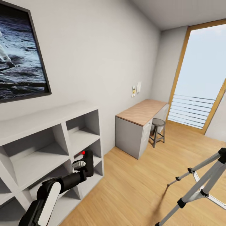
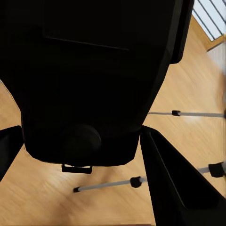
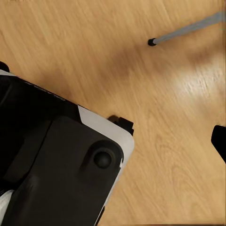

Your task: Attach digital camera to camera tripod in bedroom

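My left gripper (image 1: pixel 84 165) is clenched on the digital camera (image 1: pixel 87 162), held upright in front of the white cube shelves (image 1: pixel 47 147), its red button on top. Along the left wrist's line of sight the camera's dark body (image 2: pixel 94 80) sits between my two fingers (image 2: pixel 176 183), with wood floor (image 2: pixel 47 197) beyond. I cannot tell how my right gripper stands: its wrist view shows part of my own body (image 3: pixel 61 160) over bare boards and one tripod foot (image 3: pixel 152 42).

The camera tripod (image 1: pixel 201 185) stands off to my right, well apart from the camera, its silver legs splayed across the floor and its top cut off by the frame edge. I judge that the camera must travel rightward across my front, so the base or trunk probably has to turn first. Farther back stand a desk (image 1: pixel 141 121) and stool (image 1: pixel 157 131) to the left of the tall window (image 1: pixel 201 78).
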Tool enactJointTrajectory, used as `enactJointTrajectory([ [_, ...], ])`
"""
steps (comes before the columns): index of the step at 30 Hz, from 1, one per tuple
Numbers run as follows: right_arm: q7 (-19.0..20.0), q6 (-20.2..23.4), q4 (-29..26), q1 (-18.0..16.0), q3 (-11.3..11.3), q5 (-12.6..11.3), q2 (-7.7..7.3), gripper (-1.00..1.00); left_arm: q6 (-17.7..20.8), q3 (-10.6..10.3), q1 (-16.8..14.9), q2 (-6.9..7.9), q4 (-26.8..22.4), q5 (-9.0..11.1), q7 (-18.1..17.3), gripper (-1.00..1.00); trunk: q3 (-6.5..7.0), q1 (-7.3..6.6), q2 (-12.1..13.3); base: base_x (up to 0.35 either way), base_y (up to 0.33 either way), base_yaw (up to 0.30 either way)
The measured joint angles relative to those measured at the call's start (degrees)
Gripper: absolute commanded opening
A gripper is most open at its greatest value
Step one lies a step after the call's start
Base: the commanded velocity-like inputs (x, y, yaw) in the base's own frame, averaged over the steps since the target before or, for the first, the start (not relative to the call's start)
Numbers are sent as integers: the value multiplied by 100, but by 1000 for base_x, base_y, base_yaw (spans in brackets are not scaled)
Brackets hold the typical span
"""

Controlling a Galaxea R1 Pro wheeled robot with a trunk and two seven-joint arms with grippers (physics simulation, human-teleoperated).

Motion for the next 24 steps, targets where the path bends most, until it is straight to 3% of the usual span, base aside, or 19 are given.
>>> enactJointTrajectory([
  [6,-4,-2,0,0,1,0,1,100,0,0,0,0,0,2,-6,-100,0,-1,0,31,1,-271],
  [12,2,-14,1,3,1,3,-3,100,0,-3,1,0,-1,3,1,-100,0,-3,-1,235,0,-218],
  [24,21,22,8,-9,-24,-23,74,100,53,-28,116,45,-4,18,26,-100,0,0,0,25,0,-9],
])
